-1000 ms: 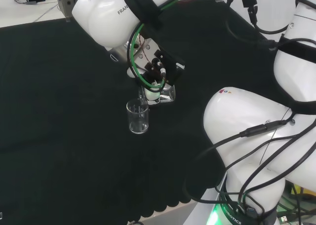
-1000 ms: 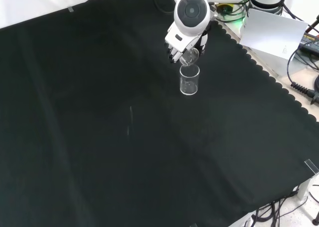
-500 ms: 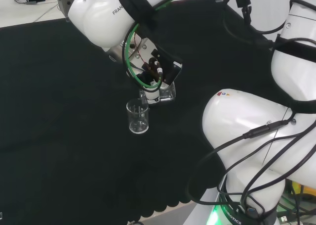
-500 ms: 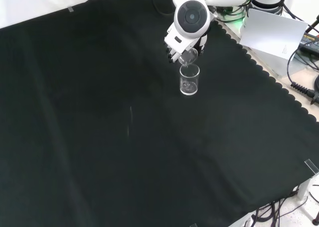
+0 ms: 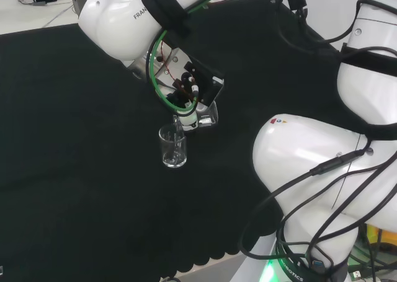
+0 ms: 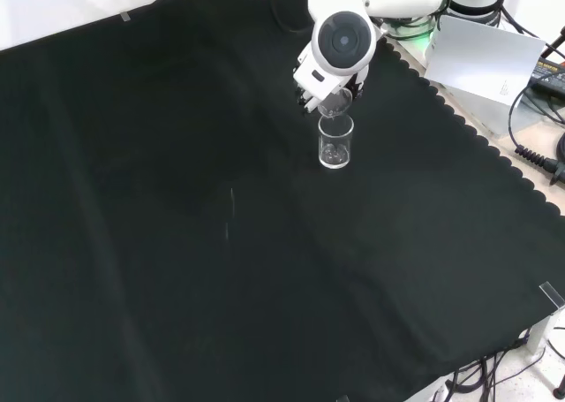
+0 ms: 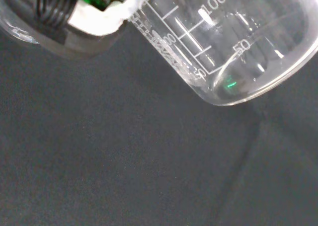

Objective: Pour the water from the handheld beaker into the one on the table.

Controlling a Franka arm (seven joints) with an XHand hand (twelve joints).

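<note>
In the front view we see the table beaker (image 6: 335, 142) upright on the black cloth (image 6: 177, 243) of the bench, nearer to us than the hand (image 6: 311, 94). Just above its rim hangs the held beaker (image 6: 334, 105), tipped mouth-down toward it, under the arm's round grey cap (image 6: 342, 39). In the head view the held beaker (image 5: 200, 116) lies tilted in the hand (image 5: 189, 91), its lip over the table beaker (image 5: 173, 147). Our fingers (image 7: 82, 15) curl round the held beaker (image 7: 233, 42) near its rim. Its wall bears printed graduation marks.
</note>
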